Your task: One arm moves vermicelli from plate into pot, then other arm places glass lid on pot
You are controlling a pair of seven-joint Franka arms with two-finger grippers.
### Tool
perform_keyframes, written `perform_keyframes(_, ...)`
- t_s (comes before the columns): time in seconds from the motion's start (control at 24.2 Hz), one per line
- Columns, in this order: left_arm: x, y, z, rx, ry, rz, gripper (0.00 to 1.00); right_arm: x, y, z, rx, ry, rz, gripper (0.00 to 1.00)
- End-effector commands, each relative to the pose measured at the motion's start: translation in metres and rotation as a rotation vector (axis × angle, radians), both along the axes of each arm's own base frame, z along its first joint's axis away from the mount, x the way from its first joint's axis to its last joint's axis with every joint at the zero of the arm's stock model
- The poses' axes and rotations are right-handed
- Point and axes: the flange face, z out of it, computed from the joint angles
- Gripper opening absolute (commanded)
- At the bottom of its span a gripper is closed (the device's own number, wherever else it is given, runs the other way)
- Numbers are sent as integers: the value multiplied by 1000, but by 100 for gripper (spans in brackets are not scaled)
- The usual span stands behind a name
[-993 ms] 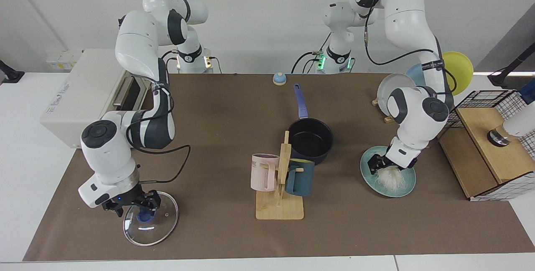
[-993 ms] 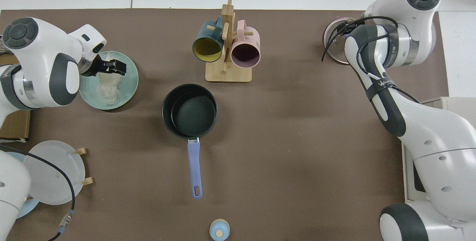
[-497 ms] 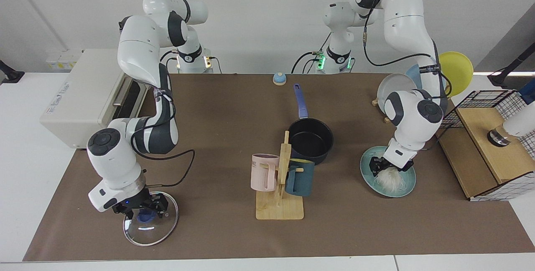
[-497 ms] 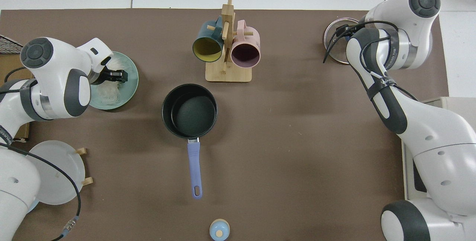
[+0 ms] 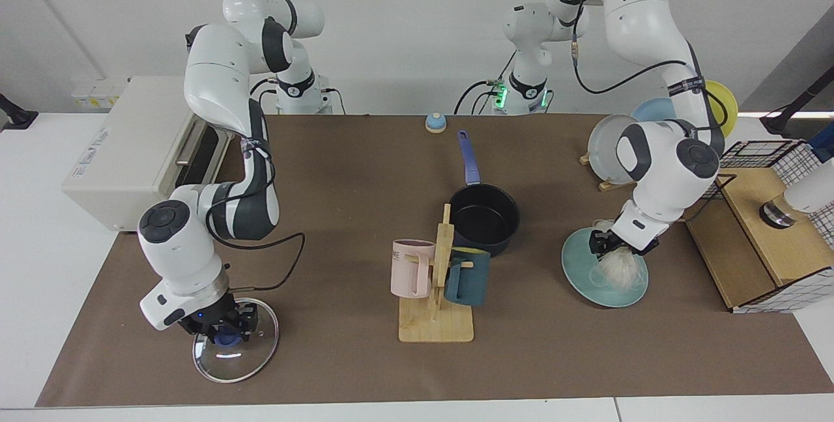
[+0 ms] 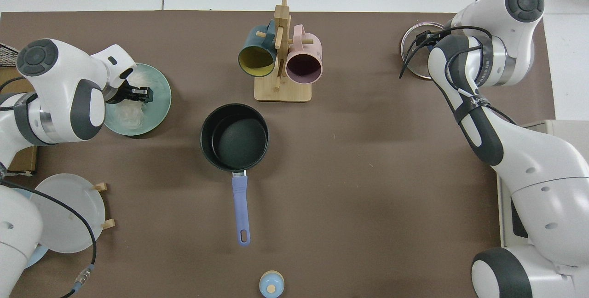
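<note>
Vermicelli (image 5: 614,267) hangs clamped in the left gripper (image 5: 610,248) jaws above the teal plate (image 5: 582,264); pot (image 5: 485,216) lies beside; right gripper (image 5: 221,327) jaws straddle the glass lid (image 5: 244,353) knob, grip unclear.

Vermicelli (image 5: 616,267) held at left gripper (image 5: 610,249) over plate (image 5: 589,279); pot (image 5: 484,217) beside; glass lid (image 5: 234,351) under right gripper (image 5: 219,331).

Showing two white robot arms (image 5: 221,83) (image 5: 651,38), two ceramic mugs on one wooden rack: pink (image 5: 412,268), dark teal (image 5: 468,276); one black saucepan (image 5: 485,217), one round teal plate (image 5: 580,266), one glass lid (image 5: 236,353), one whitish vermicelli bundle (image 5: 618,267).
</note>
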Motion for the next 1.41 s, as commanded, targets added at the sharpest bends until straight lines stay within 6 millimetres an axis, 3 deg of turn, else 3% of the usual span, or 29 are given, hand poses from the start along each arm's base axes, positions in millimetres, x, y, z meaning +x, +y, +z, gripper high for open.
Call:
perform_keyframes(0.0, -21, -17, 58, 10, 6, -40, 0, -1, 6, 16, -1, -29, 44, 0)
perform_keyframes(0.08, -29, -37, 71, 4, 14, -67, 0, -2, 4, 36, 4, -43, 40, 0)
perform_keyframes(0.21, -36, -58, 74, -2, 37, -81, 0, -7, 2, 78, 15, -75, 34, 0)
perform_keyframes(0.41, -54, -109, 69, -9, 45, -101, 0, -48, -1, 133, 15, -14, 29, 0)
perform_keyframes(0.58, -71, -166, 62, -23, 73, -19, 0, -89, -6, 182, 10, -25, 21, 0)
perform_keyframes(0.74, -92, -218, 56, -36, 97, 15, 0, -132, -6, 219, 6, -6, 17, 0)
perform_keyframes(0.91, -110, -251, 31, -42, 86, 56, 0, -160, -26, 225, 2, 30, 0, 0)
perform_keyframes(1.12, -121, -252, -3, -36, 54, 40, 0, -169, -39, 226, -3, 38, -10, 0)
perform_keyframes(1.37, -125, -251, -29, -57, 25, 42, 0, -175, -33, 223, -3, 64, 1, 0)
